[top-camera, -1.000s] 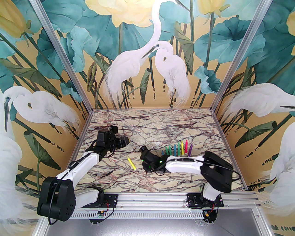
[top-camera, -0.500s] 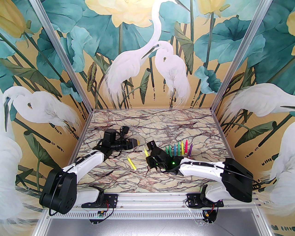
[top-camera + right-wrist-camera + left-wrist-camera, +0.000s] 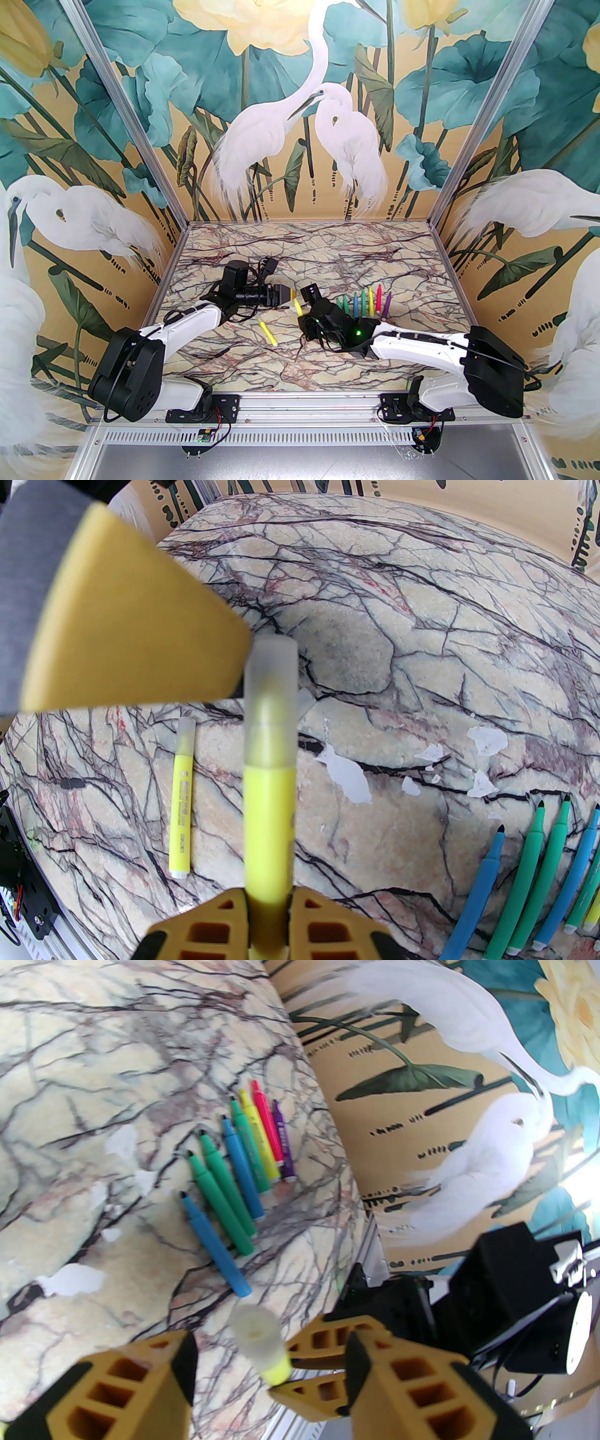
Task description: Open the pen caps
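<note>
The right pincer grips a slim yellow plastic marker pen, steadying it. Its frosted see-through cap sits between the parted jaws of the left pincer, apparently ready for pulling.

Ten pens are counted in all. Eight are laid side by side in a row near the right edge of the tabletop, tips bare: three green pens (one of them paler), two blue pens, one yellow pen, one pink pen and one purple pen. Two more yellow ones are counted apart from the row: a lying pen toward the tabletop's middle and a gripped pen clamped in the right gripper. Two caps are counted, one seated on each of these two. Two grippers are counted, the other being the left gripper.
</note>
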